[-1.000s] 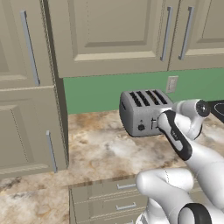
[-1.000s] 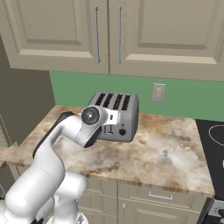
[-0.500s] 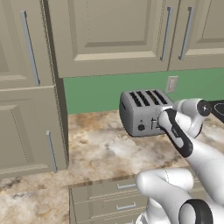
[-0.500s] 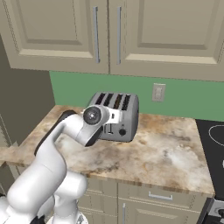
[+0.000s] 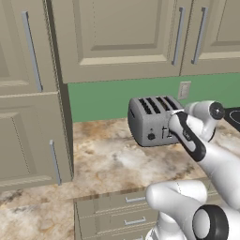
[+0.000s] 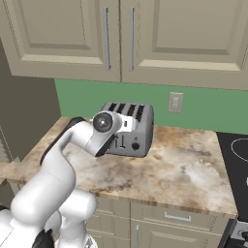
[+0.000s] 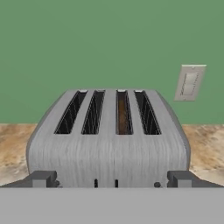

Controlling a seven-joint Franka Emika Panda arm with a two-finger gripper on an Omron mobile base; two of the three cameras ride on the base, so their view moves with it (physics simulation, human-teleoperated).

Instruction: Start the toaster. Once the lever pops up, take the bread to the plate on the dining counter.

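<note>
green wall (image 5: 103, 101) and beige cupboards (image 6: 145, 38) backed the marbled counter (image 5: 108, 161) you were working at, with a pale wall socket (image 7: 189, 83) to the right of the toaster. your grey toaster (image 5: 152, 119) stood on that counter close to the wall, its four slots facing up and its dark knob (image 6: 136, 145) and thin levers on the front. your hand camera looked straight over the toaster (image 7: 109, 140) from the front, and the third slot from the left held the bread (image 7: 123, 118), a thin brown slice sunk down between the slot walls. your pincer (image 7: 111, 180) sat just in front of the toaster's face, level with its upper part, with its two dark fingertips (image 7: 41, 179) spread wide apart near the two front corners and nothing between them. from the base cameras your white arm (image 6: 72, 145) reached across the counter and covered part of the toaster's front, so whether a fingertip touched a lever you could not tell. a dark stovetop (image 6: 235, 155) lay at the right end of the counter.
</note>
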